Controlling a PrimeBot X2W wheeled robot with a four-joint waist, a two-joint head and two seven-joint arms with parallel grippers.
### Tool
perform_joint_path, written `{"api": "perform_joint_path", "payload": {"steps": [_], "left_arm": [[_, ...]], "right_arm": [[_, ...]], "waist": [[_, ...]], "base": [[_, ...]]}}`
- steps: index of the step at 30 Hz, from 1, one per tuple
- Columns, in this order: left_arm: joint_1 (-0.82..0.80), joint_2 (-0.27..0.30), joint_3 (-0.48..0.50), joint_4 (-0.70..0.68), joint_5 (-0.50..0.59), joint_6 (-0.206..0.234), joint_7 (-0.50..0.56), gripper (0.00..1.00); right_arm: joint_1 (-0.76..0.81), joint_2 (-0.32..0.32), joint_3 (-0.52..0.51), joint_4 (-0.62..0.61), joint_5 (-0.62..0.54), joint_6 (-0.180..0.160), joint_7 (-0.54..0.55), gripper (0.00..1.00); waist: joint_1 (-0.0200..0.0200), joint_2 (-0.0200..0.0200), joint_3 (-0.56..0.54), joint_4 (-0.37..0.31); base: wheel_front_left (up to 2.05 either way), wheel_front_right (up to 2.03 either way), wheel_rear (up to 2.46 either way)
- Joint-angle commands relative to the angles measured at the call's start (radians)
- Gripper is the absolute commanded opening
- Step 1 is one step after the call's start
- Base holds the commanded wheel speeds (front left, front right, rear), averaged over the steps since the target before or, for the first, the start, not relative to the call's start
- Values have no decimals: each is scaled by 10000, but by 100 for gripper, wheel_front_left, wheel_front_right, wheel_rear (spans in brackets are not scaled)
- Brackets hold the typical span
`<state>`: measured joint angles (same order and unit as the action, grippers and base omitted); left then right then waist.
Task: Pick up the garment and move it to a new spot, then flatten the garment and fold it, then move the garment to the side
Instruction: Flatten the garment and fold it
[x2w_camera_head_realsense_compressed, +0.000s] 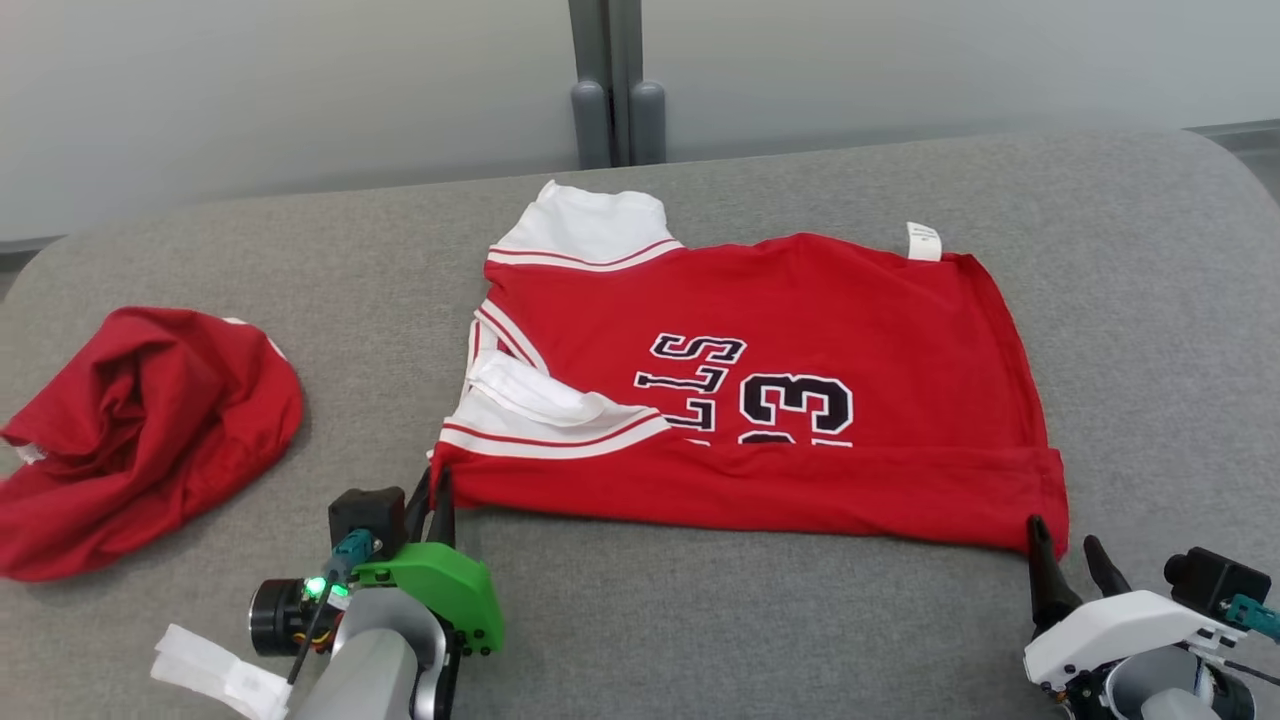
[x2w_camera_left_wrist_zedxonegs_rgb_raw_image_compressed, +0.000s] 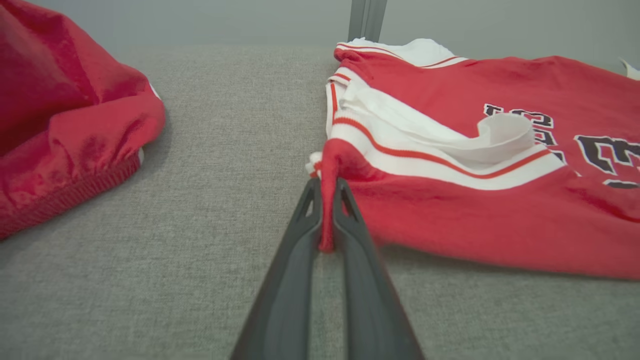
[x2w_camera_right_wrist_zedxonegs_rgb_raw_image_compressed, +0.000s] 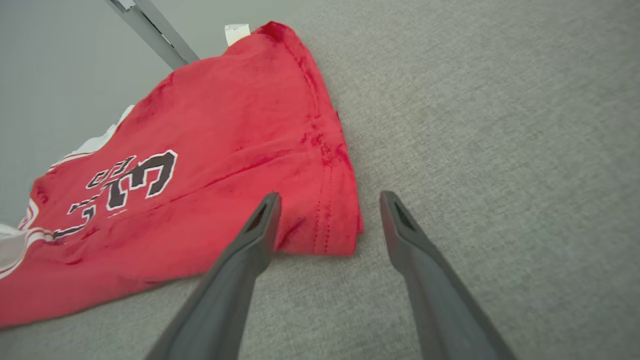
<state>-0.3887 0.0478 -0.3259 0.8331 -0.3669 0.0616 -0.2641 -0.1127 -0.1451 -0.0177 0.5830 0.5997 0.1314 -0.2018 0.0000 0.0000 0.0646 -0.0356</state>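
The garment (x2w_camera_head_realsense_compressed: 800, 330) (red jersey, white trim, near edge folded over) lies flat at the centre of the grey bench (x2w_camera_head_realsense_compressed: 700, 620). The left gripper (x2w_camera_head_realsense_compressed: 432, 485) is clamped on its near left corner. The right gripper (x2w_camera_head_realsense_compressed: 1063, 532) stands with jaws apart, straddling the near right hem corner. Bare bench runs along the near edge and to the right. A crumpled red cloth (x2w_camera_head_realsense_compressed: 140, 430) occupies the left end, apart from the garment. A pale wall (x2w_camera_head_realsense_compressed: 250, 90) stands behind.

crumpled red cloth (x2w_camera_head_realsense_compressed: 140, 430), grey table (x2w_camera_head_realsense_compressed: 700, 620), post (x2w_camera_head_realsense_compressed: 618, 90)
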Motion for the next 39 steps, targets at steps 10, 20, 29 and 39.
{"api": "perform_joint_path", "payload": {"steps": [10, 20, 29, 39], "left_arm": [[292, 56, -879, -388, -535, 326, -5, 0], [701, 62, -1177, -60, -707, 298, -6, 0], [1739, 105, -1608, -318, -979, 166, -6, 0], [2585, 88, -2417, -712, -1279, 389, 193, 100]], "right_arm": [[-1181, 22, 225, 2389, 358, -13, 63, 0], [-1210, -1338, 1077, 2744, 239, -19, 165, 0], [-757, -2804, 1458, 2374, 627, -29, 883, 0], [88, -2840, 1399, 1730, 1132, -27, 828, 100]], "waist": [[0, 0, 161, 642], [0, 0, -363, 676], [0, 0, -863, 647], [0, 0, -1065, 612]], "base": [[0, 0, 0], [0, 0, 0], [0, 0, 0], [0, 0, 0]]}}
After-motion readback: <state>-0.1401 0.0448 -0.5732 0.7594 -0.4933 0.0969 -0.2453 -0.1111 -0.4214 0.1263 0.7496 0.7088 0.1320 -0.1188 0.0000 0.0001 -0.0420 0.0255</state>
